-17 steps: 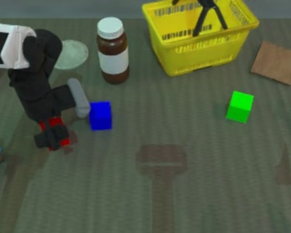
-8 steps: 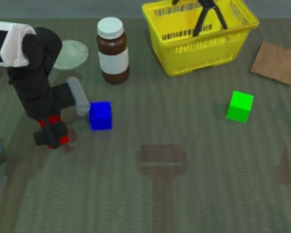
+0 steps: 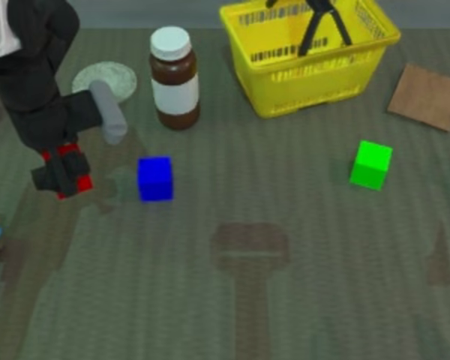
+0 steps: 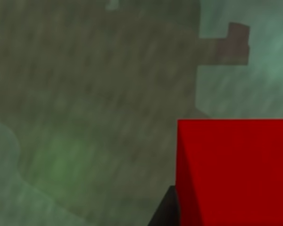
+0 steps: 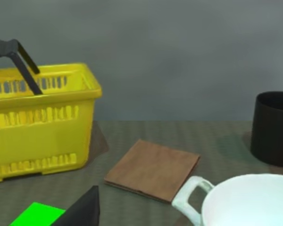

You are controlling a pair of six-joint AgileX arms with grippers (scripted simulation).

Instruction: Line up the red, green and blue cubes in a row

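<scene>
My left gripper (image 3: 61, 173) is shut on the red cube (image 3: 80, 183) at the table's left, held off the surface. In the left wrist view the red cube (image 4: 236, 172) fills the corner beside one dark finger (image 4: 167, 212). The blue cube (image 3: 155, 178) rests on the table just right of that gripper, apart from it. Far to the right the green cube (image 3: 371, 165) sits alone. It also shows in the right wrist view as a green cube (image 5: 35, 214) beside one black fingertip (image 5: 85, 211). The right arm is outside the top view.
A brown jar (image 3: 174, 75) with a white lid stands behind the blue cube, a pale round dish (image 3: 109, 79) to its left. A yellow basket (image 3: 315, 94) sits at the back, a brown board (image 3: 427, 96) at the right. A white pot (image 5: 250, 202) and black cup (image 5: 273, 127) lie near the right arm.
My left arm has moved up and back toward the far left, carrying the red cube away from the blue cube. The blue and green cubes have not moved.
</scene>
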